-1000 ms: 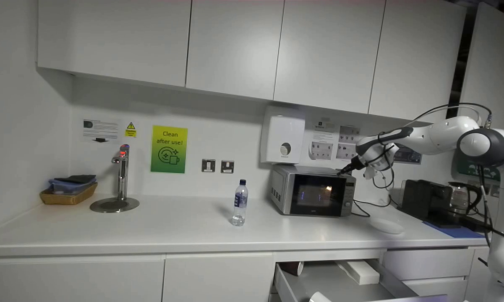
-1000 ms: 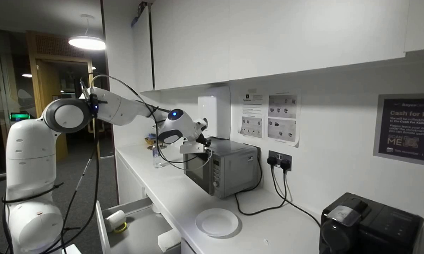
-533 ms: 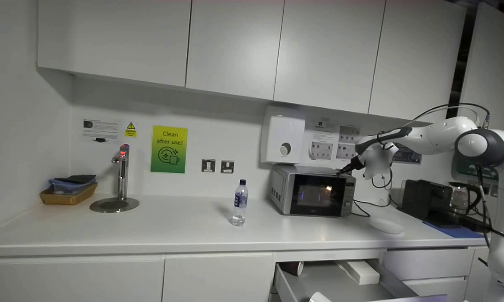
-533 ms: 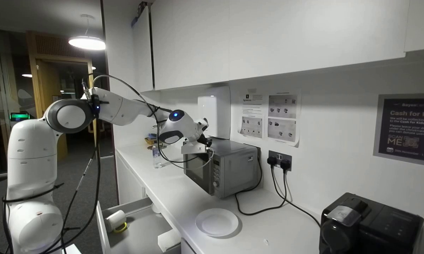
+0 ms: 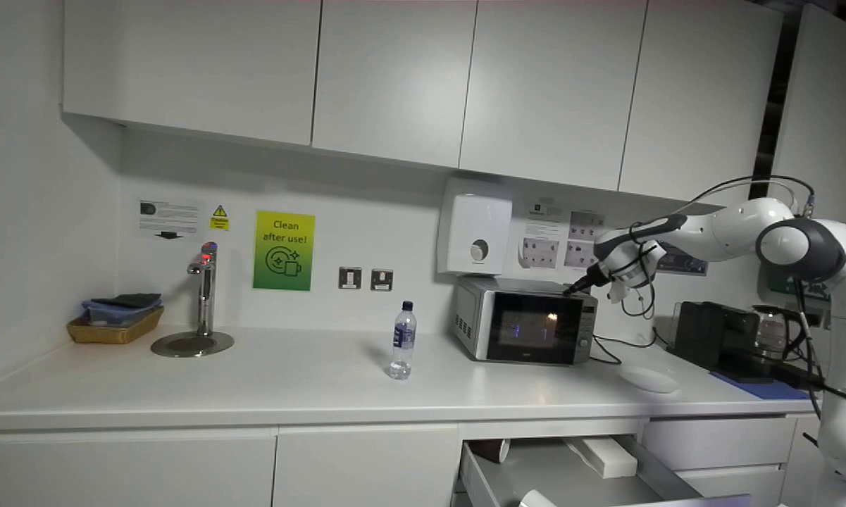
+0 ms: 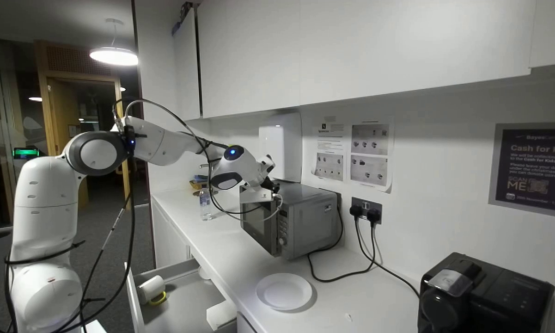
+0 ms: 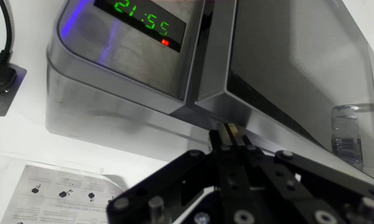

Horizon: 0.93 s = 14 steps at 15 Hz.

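Observation:
My gripper [image 7: 232, 133] is shut, with only a thin dark slit between its fingertips and nothing visible held. In the wrist view the tips are at the top edge of the microwave door [image 7: 267, 62], by the dark gap between door and body. The door stands out a little from the control panel there. I cannot tell whether the tips touch it. The silver microwave [image 5: 473, 320] stands on the worktop, and it also shows in an exterior view [image 6: 312, 226]. The gripper [image 5: 572, 289] is above its front right corner. The green clock display [image 7: 140, 21] reads 21:55.
A clear bottle [image 5: 403, 345] stands left of the microwave. A white plate [image 6: 284, 291] and a black coffee machine [image 6: 485, 300] are on its other side. An open drawer [image 6: 185, 300] below holds a white mug [image 6: 151, 289] and a white box. A paper dispenser [image 5: 475, 232] hangs above.
The arm has shifted slightly, its elbow leftward in an exterior view and rightward in another. The gripper has moved only a little along the microwave top. Reflections in the door have shifted slightly.

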Tool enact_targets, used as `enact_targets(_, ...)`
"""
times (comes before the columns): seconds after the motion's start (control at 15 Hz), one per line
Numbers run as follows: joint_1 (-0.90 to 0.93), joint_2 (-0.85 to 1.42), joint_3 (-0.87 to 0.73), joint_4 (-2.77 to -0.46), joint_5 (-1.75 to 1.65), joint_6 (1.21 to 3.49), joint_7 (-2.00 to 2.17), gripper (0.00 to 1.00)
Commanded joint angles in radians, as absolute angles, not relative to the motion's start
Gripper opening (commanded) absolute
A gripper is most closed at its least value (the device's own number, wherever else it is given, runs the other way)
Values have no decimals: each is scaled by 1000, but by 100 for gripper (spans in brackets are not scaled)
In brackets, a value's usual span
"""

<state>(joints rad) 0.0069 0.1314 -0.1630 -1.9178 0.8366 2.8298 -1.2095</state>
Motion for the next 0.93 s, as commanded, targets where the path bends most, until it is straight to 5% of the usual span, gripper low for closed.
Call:
enact_targets(0.0,-5,162,-157,-1877,877,2845,-1259,0)
enact_targets(0.87,12,114,-183,-1933,730,2797,-1072,0)
